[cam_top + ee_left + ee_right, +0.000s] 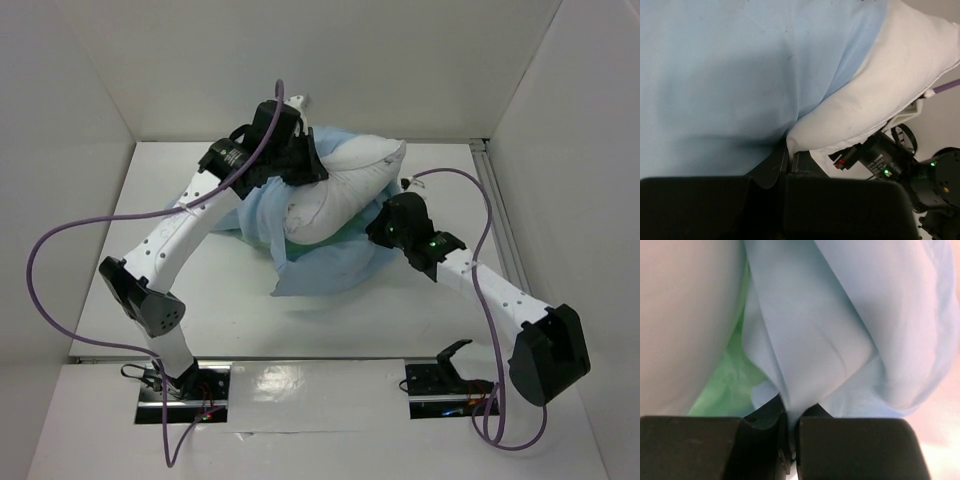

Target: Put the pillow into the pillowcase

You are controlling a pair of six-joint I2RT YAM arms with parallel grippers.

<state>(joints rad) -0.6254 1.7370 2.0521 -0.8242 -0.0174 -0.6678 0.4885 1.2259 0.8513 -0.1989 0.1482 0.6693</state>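
Pillowcase (320, 268), pale blue, crumpled at the middle of the white tabletop (230, 310) and spilling from centre toward 7 o'clock; far part hidden under the pillow (355, 180) and the left arm (190, 225).

White and plump, pillow lying across the pillowcase from 7 o'clock to 2 o'clock, mostly bare. Its 10 o'clock side covered by the left hand (300, 165), so no telling how far it sits inside the case.

At that side, left hand with fingers together, clamped on a white pinch of pillow in the left wrist view. Blue cloth right against the pinch; caught or not, cannot tell.

At the pillow's 4 o'clock edge, right hand (375, 232) with fingers closed, clamped on a hanging fold of pillowcase, fingertips buried in cloth.

Green patch (725, 380) beside that fold, blurred, nature unclear.
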